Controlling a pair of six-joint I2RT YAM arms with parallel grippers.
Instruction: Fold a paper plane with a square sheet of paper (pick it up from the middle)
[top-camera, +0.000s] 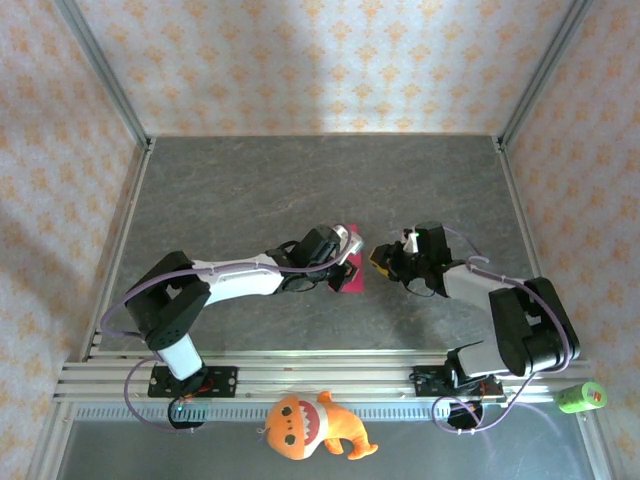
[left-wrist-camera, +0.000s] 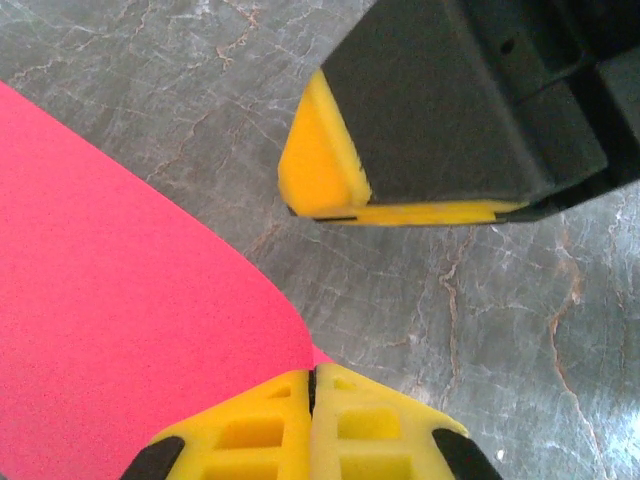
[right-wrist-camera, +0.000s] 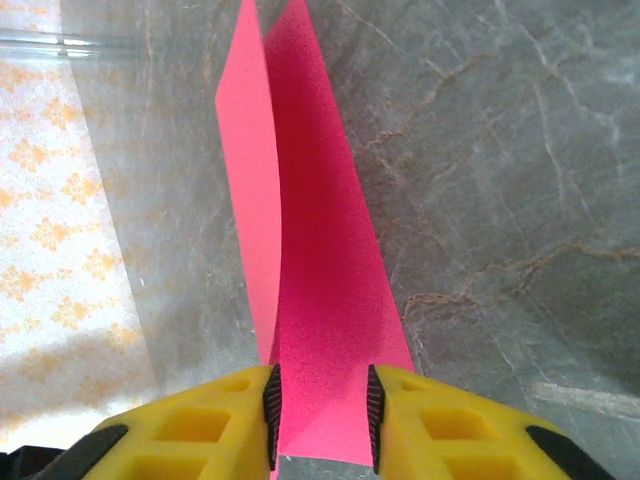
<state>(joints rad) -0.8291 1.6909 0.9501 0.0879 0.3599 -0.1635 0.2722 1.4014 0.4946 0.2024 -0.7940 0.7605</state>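
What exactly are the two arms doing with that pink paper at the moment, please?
Both arms meet mid-table over the thin magenta-pink sheet of paper, which is partly folded into a long narrow strip with one flap standing up. The left gripper is shut, pinching one edge of the sheet. The right gripper is just short of the paper, its yellow fingers part open. No finished plane yet. An orange plush toy lies by the arm bases.

Grey marbled table (top-camera: 250, 190) (pink paper (top-camera: 352, 262) on it, mid-table)
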